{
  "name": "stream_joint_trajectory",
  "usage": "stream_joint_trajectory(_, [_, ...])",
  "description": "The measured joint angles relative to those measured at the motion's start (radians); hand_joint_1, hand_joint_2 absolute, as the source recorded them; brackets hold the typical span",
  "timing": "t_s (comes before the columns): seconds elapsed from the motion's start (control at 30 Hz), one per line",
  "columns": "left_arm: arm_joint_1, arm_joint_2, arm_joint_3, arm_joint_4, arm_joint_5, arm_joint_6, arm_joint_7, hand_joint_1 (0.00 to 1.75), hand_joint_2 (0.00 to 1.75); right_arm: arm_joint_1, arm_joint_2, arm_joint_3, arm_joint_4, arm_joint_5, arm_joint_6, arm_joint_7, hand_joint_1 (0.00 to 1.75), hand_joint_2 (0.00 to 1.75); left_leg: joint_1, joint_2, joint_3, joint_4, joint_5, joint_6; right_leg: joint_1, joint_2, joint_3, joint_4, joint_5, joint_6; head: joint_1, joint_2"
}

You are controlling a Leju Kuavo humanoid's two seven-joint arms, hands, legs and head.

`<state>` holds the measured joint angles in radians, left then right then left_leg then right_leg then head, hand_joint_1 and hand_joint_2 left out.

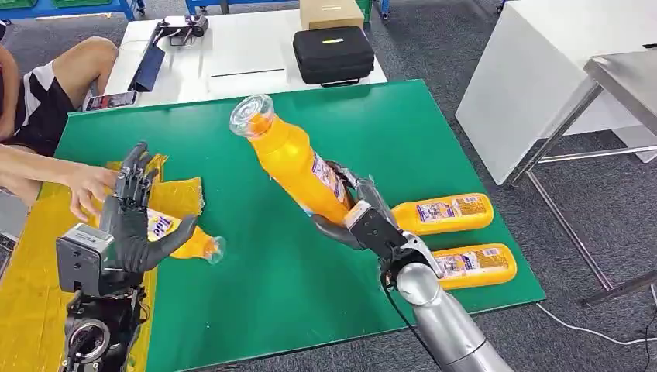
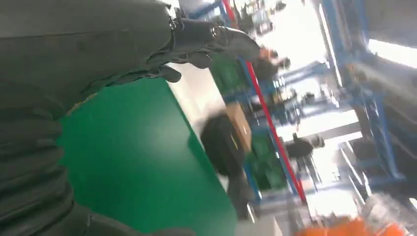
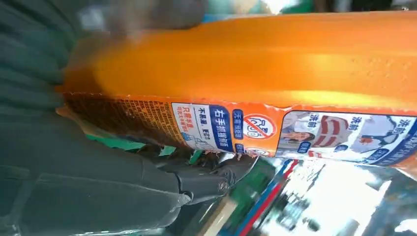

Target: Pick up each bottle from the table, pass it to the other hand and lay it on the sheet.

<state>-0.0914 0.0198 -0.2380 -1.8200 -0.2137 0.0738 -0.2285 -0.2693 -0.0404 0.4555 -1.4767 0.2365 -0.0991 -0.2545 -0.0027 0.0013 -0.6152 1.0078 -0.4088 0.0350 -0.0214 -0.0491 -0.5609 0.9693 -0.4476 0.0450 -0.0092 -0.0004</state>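
In the head view the right hand [image 1: 358, 213] grips an orange bottle [image 1: 293, 159] raised above the green counter [image 1: 263, 256], cap tilted away. The left hand [image 1: 133, 221] is empty, fingers spread, over a bottle on the yellow sheet [image 1: 31, 294]. Two more bottles [image 1: 442, 214] lie near the right arm. The right wrist view shows the held bottle's printed label [image 3: 295, 130] against dark fingers [image 3: 206, 179].

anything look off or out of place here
One thing: a person's hand rests on the yellow sheet, right beside the bottle already laid there and behind the open left hand. Otherwise normal: the right hand holds a tilted bottle; two bottles wait.
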Motion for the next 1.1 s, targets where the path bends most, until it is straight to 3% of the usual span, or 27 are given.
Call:
stream_joint_trajectory(0.2, [-0.012, 0.004, -0.024, 0.002, 0.131, -0.108, 0.024, 0.00, 1.75, -0.008, -0.003, 0.020, 0.008, -0.024, 0.065, -0.048, 1.75, 1.75, 0.000, 0.000, 0.000, 0.000, 0.000, 0.000, 0.000, 0.000, 0.000, 0.000, 0.000, 0.000, 0.000, 0.000])
stream_joint_trajectory(0.5, [-0.037, 0.009, -0.064, 0.008, 0.216, -0.192, 0.052, 0.00, 1.75, -0.042, 0.005, 0.084, 0.047, 0.053, 0.065, -0.072, 1.75, 1.75, 0.000, 0.000, 0.000, 0.000, 0.000, 0.000, 0.000, 0.000, 0.000, 0.000, 0.000, 0.000, 0.000, 0.000])
stream_joint_trajectory(1.1, [-0.067, 0.015, -0.119, 0.015, 0.236, -0.210, 0.060, 0.00, 1.75, -0.083, 0.045, 0.164, 0.122, 0.138, 0.047, -0.055, 1.75, 1.75, 0.000, 0.000, 0.000, 0.000, 0.000, 0.000, 0.000, 0.000, 0.000, 0.000, 0.000, 0.000, -0.001, 0.000])
